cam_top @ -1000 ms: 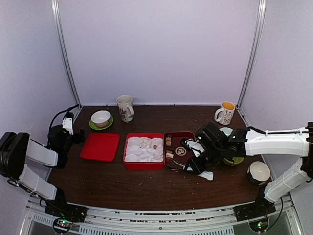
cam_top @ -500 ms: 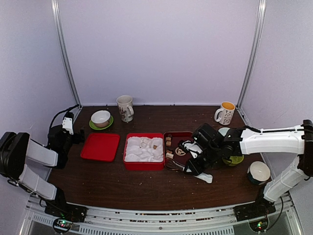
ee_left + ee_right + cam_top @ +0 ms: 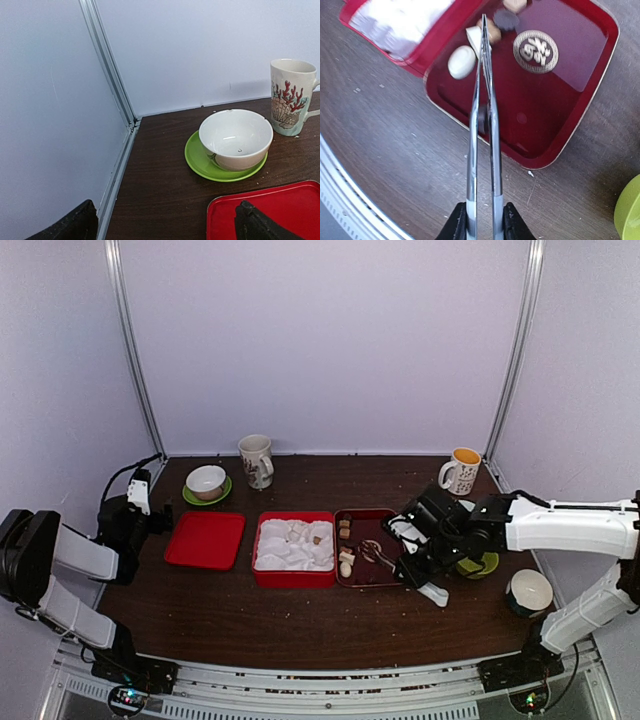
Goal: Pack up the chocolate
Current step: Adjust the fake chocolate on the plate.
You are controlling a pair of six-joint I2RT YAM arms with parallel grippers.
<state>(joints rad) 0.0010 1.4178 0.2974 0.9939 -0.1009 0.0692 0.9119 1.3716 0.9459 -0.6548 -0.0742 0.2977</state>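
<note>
Most chocolate (image 3: 461,61): unpacked, lying loose in the dark tray (image 3: 560,100) just right of the red box (image 3: 293,580).
Packed so far: one brown piece, maybe two, in the white insert (image 3: 275,545) of the red box; most hollows are bare.
Red lid (image 3: 204,539): flat, just left of the red box; closing not yet done.
Right gripper (image 3: 484,225): reaches in from right of the red box, clamped on the tongs (image 3: 482,100). Their tips are nearly together over the pieces, and I cannot tell whether they pinch one.
Left gripper (image 3: 164,207): well left of the red box, jaws spread, holding nothing.
</note>
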